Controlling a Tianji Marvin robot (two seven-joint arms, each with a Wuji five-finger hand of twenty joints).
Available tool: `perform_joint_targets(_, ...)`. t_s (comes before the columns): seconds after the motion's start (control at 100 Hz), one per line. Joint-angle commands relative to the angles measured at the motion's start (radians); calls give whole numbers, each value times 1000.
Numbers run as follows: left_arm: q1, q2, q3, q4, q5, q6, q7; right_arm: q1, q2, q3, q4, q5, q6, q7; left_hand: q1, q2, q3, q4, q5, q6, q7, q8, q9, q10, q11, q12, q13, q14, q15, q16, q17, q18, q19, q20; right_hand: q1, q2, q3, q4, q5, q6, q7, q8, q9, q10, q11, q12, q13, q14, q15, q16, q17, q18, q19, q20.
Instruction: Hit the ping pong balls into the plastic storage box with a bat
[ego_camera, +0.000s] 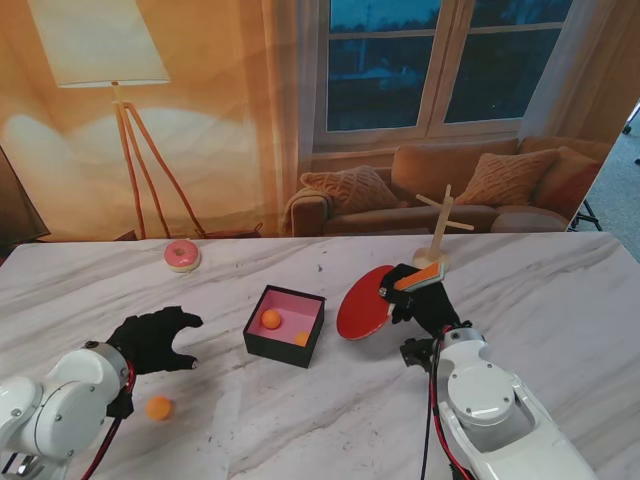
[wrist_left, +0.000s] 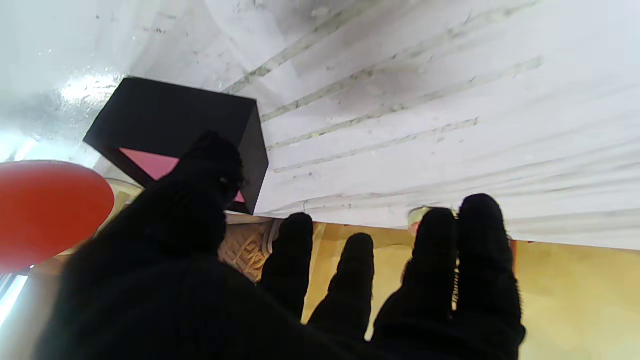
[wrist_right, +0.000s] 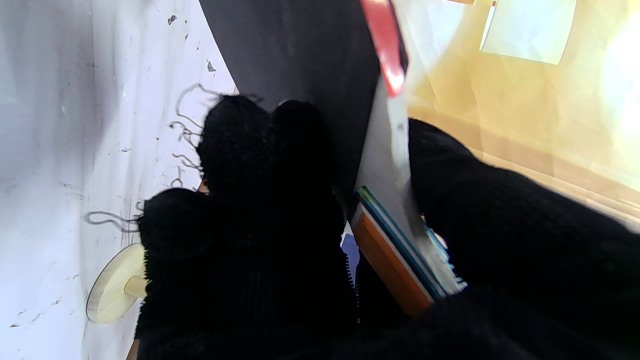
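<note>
Balls are the measure of progress, and two of them (ego_camera: 271, 318) are already seen inside the box (ego_camera: 256, 343), a black container with a pink floor standing near the middle of the table (ego_camera: 560, 300). One lies toward the left of the pink floor; the second (ego_camera: 302, 338) is tucked against the near right corner. A third ball (ego_camera: 159, 407) is left out on the marble, well to the left of the box and nearer to me, just beside the left forearm. So the job is judged to be roughly two thirds done, with that one ball remaining, as far as can be seen.

The bat (ego_camera: 366, 302) is clamped in the right hand (ego_camera: 420, 297), whose black-gloved fingers are wrapped around the orange handle; its red face is held just to the right of the box, apparently raised off the table. In the right wrist view the blade (wrist_right: 387, 45) is seen edge-on between thumb and fingers.

The left hand (ego_camera: 155, 338) holds nothing; its fingers (wrist_left: 360, 270) are spread apart and it hangs over the table to the left of the box.

The bat and the last ball are on opposite sides of the box, so a long reach across is judged to be needed. A pink doughnut-shaped thing (ego_camera: 182, 255) and a wooden stand (ego_camera: 438, 235) sit farther back, untouched.
</note>
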Motion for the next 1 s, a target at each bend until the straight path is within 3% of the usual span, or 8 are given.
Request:
perform_joint_targets(0.0, 31, 2, -7, -7, 6, 10, -16, -2, -2, -3, -1, 2, 5, 13, -8, 14, -31, 34, -51, -32, -13, -8, -64, -14, -33, -35, -53, 13, -21, -14, 4, 38, -14, -14, 55, 40, 34, 22, 51, -13, 21, 15, 28, -68, 17, 15, -31, -59, -32, 14, -9, -41, -9, 8)
perform_joint_targets(0.19, 86, 0, -25, -18, 36, 9, -19, 0, -1, -7, 0, -1, 8, 16, -3, 16, -36, 39, -91, -39, -36, -12, -99, -14, -95, -46, -73, 4, -31, -20, 18, 40, -16, -20, 54, 40, 33, 22, 51, -13, 20, 15, 28, -70, 17, 15, -31, -59, -31, 14, -8, -41, -9, 8)
perform_joint_targets(0.31, 104, 1, -24, -15, 46, 15, -32, 2, -1, -9, 1, -5, 10, 15, -3, 7, 4, 42, -106, -38, -31, 5, -98, -8, -106, 6, -65, 7, 14, 18, 37, 27, 19, -15, 54, 40, 34, 22, 51, -13, 21, 15, 28, -68, 18, 15, -31, -58, -31, 14, -8, -40, -9, 8)
perform_joint_targets(0.59, 125, 0, -8, 27, 73, -4, -5, 5, -3, -14, 3, -13, 17, 8, -24, -22, 109, 40, -107, -30, 44, 71, -77, 16, -5, 125, -7, 25, 135, 131, 82, -24, 107, 22, 54, 41, 34, 22, 51, -13, 21, 15, 28, -70, 18, 15, -30, -58, -31, 14, -9, -41, -8, 8)
perform_joint_targets(0.87, 134, -1, 18, 76, 102, -14, 37, 5, -3, -16, 0, -18, 31, 9, -32, -56, 191, 33, -106, -27, 129, 107, -60, 24, 104, 172, 46, 41, 195, 148, 134, -35, 147, 41, 54, 41, 34, 22, 51, -13, 21, 14, 28, -69, 18, 15, -31, -58, -31, 14, -10, -40, -8, 9)
perform_joint_targets(0.99, 145, -3, 23, 88, 106, -10, 59, 3, -2, -17, -3, -21, 36, 8, -35, -77, 231, 29, -107, -23, 162, 117, -56, 35, 156, 202, 115, 69, 251, 168, 202, -60, 194, 56, 54, 40, 34, 22, 51, -12, 21, 14, 27, -68, 18, 14, -31, -58, -30, 14, -10, -41, -8, 9)
